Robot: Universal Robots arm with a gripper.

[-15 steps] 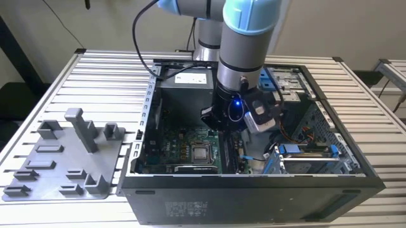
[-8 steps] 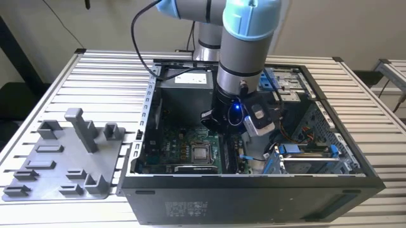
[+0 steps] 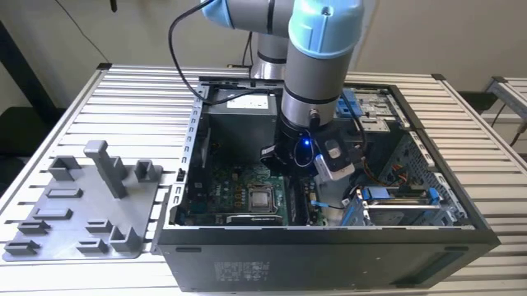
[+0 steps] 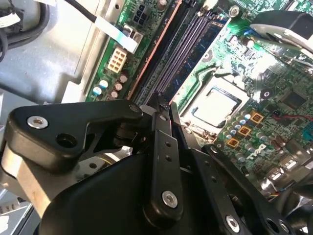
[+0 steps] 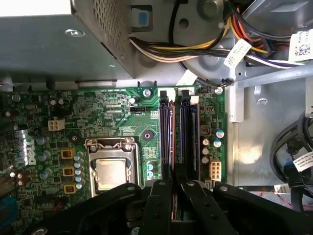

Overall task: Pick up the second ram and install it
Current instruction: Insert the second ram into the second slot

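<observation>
The second ram (image 5: 171,147) shows edge-on as a thin copper-brown line, running along the black sockets of the green motherboard (image 5: 102,112). In the second wrist view the second ram (image 4: 154,51) leads straight into the fingertips. My gripper (image 5: 176,196) stands low inside the computer case, its black fingers (image 5: 160,200) drawn close on either side of the stick's near end. The second wrist view shows the gripper (image 4: 160,110) shut on that thin edge. In the exterior view the gripper (image 3: 298,182) hangs over the sockets, at the exterior view's right of the processor socket (image 3: 261,198).
The case walls (image 3: 194,154) enclose the work area. A power supply box (image 5: 58,39) and bundled cables (image 5: 195,49) lie beyond the sockets. A drive bay (image 3: 403,197) fills the case's right in the exterior view. A grey tray (image 3: 82,209) of blocks stands outside at the left.
</observation>
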